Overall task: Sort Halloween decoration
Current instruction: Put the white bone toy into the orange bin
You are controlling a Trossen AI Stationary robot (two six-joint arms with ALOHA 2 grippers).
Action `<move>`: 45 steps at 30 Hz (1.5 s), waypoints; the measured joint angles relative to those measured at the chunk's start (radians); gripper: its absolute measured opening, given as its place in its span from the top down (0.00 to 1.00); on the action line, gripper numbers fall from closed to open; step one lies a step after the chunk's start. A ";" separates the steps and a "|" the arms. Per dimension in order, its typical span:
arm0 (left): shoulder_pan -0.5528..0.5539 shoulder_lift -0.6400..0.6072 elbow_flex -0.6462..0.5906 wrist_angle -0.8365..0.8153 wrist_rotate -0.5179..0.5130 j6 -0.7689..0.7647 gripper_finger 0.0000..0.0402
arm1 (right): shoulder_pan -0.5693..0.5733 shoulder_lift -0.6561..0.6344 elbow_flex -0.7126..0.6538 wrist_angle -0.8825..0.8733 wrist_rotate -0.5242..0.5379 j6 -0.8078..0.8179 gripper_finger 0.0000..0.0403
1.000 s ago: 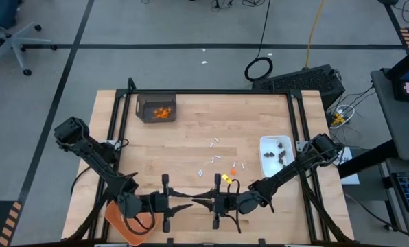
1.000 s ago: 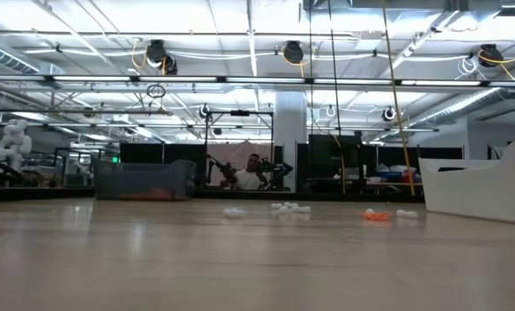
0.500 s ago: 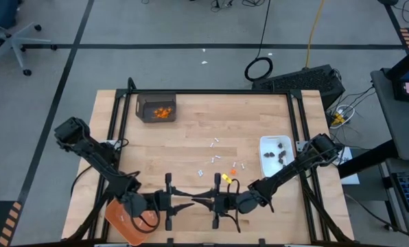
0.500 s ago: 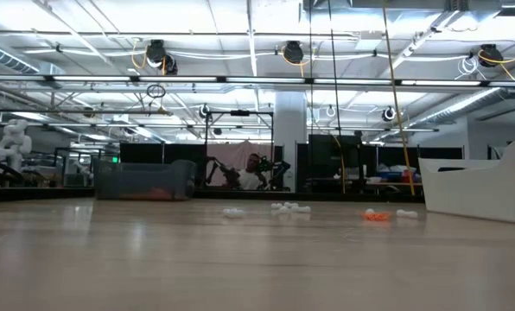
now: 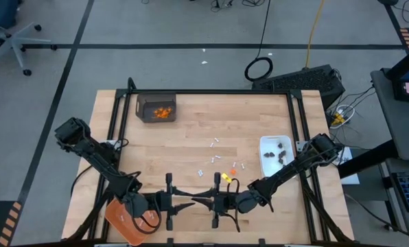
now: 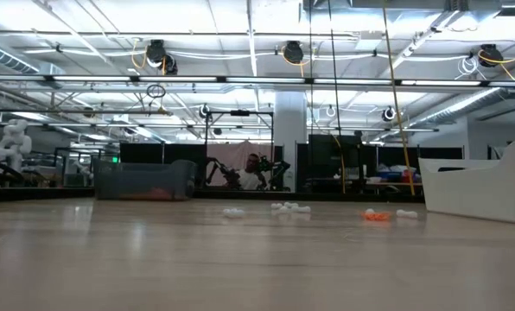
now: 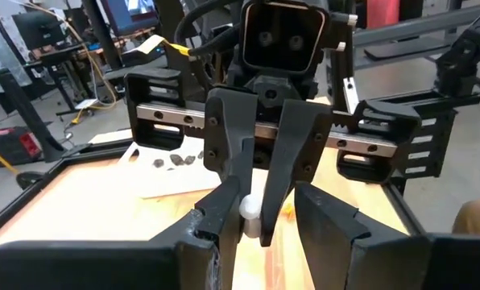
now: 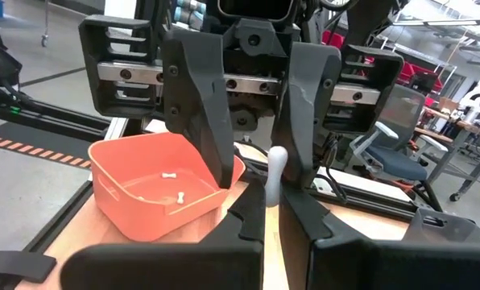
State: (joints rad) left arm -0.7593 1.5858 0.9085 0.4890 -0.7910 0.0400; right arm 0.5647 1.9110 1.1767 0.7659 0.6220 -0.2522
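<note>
Near the table's front edge my two grippers meet tip to tip. My right gripper [image 5: 197, 200] is shut on a small white stick [image 8: 277, 161]. My left gripper [image 5: 187, 203] faces it, open, one finger [image 8: 212, 137] on each side of the stick; whether either touches it I cannot tell. More white sticks [image 5: 215, 161] and an orange bit [image 5: 226, 178] lie loose on the wood. The orange tray [image 5: 122, 221] sits under my left arm with white sticks [image 8: 174, 185] in it. Dark bits [image 5: 280, 152] lie in the white dish [image 5: 265, 165]. My right gripper pinches the white stick's near end [image 8: 272, 184] between its two fingertips. The fingers run level and point toward the table's left. The stick's other end [image 7: 249, 208] juts out past the tips, lifted clear of the table.
A dark bin [image 5: 156, 108] with orange bits stands at the far left. The black table frame [image 5: 211, 92] runs along the edges. Bare wood lies between the bin and the loose sticks.
</note>
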 joint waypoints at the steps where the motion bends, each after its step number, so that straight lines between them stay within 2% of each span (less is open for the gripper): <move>1: 0.000 0.000 0.000 -0.006 -0.008 0.000 0.71 | 0.000 0.000 0.000 -0.002 0.000 0.000 1.00; 4: 0.000 0.000 0.000 -0.021 -0.033 0.000 0.76 | -0.001 0.000 0.000 -0.003 -0.001 0.000 1.00; 9: 0.000 0.000 0.000 -0.024 -0.038 0.002 0.94 | -0.001 0.000 -0.001 -0.003 -0.004 -0.002 1.00; 11: 0.000 0.000 0.000 -0.025 -0.038 0.002 0.97 | -0.001 0.000 -0.001 -0.003 -0.005 -0.002 1.00; 16: -0.003 -0.001 0.000 -0.026 -0.038 0.000 0.97 | -0.001 0.000 -0.001 -0.003 -0.022 0.006 0.96; 24: -0.036 -0.044 0.000 -0.032 -0.037 -0.002 0.98 | -0.001 0.000 -0.001 -0.093 -0.022 0.090 0.74; 29: -0.064 -0.098 0.000 -0.030 -0.037 -0.009 0.98 | -0.001 0.000 -0.001 -0.200 -0.022 0.159 0.65; 33: -0.087 -0.164 0.000 -0.048 -0.038 -0.060 0.98 | 0.000 0.000 -0.001 -0.286 -0.024 0.238 0.63; 37: -0.104 -0.240 0.000 -0.151 -0.039 -0.155 0.98 | 0.005 0.000 -0.001 -0.357 -0.025 0.301 0.64; 45: -0.111 -0.379 0.000 -0.314 -0.009 -0.330 0.98 | 0.021 0.000 -0.001 -0.375 -0.026 0.312 0.64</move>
State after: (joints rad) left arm -0.8704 1.2070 0.9081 0.1748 -0.8001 -0.2901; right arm 0.5858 1.9110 1.1759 0.3904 0.5961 0.0594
